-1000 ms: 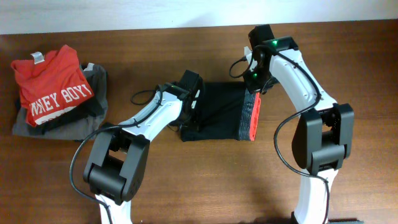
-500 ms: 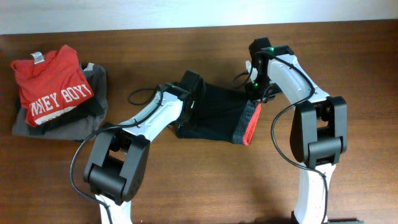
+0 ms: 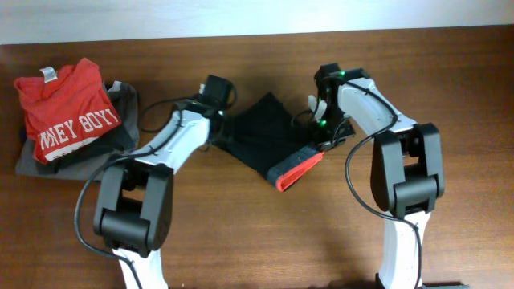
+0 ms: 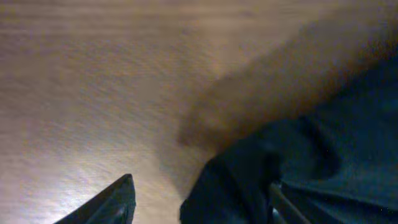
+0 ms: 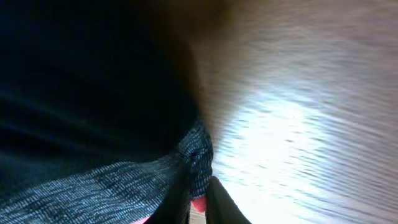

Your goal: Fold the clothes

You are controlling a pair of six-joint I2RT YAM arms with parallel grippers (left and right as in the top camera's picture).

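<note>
The black trousers [image 3: 265, 136] lie folded and skewed at the table's middle, with the red-orange waistband [image 3: 299, 170] turned up at the lower right. My left gripper [image 3: 218, 127] is at their upper left corner. In the left wrist view its fingers [image 4: 199, 202] are wide apart, with a black fabric corner [image 4: 249, 180] between them. My right gripper [image 3: 324, 138] is at the waistband's right end. In the right wrist view it [image 5: 199, 199] is pinched shut on the grey striped band [image 5: 124, 180], with red showing at the tips.
A red T-shirt with white lettering [image 3: 68, 112] lies on a grey folded garment [image 3: 120, 148] at the far left. The bare wooden table [image 3: 450, 96] lies around the trousers. The left arm's black cable [image 3: 157, 112] loops near the grey garment.
The left gripper moved up and left, the right gripper moved down. The trousers turned with them, so the waistband now slants at the lower right.
</note>
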